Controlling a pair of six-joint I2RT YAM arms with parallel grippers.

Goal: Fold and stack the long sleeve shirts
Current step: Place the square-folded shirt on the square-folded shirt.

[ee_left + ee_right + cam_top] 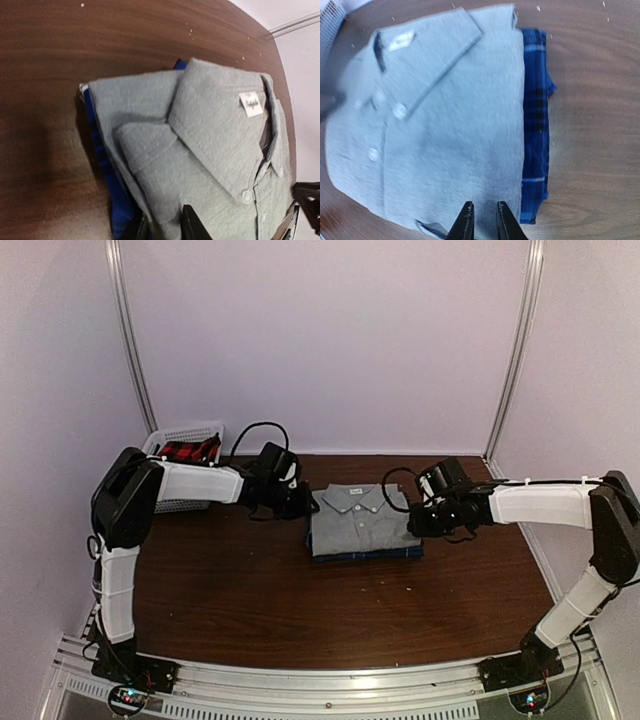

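From the top camera I see the left pincer [303, 504] and the right pincer [415, 521], one on each side of the folded grey shirt [362, 525]. The shirt lies between them on the brown tabletop [250, 600]. The blue plaid shirt [365, 556] lies under the grey one, with its edge peeking out. A white basket [153, 443] stands well off to the left pincer's outer side.

From the left wrist camera, the left pincer's fingers [192, 225] stand apart, so it is open. I see no grip on anything. The grey collar lies just ahead, and blue plaid shows to the left.

From the right wrist camera, the right pincer's fingers [466, 222] are only a little apart, with grey cloth beyond the gap. I cannot tell if they pinch it. Blue plaid sticks out ahead to the right.
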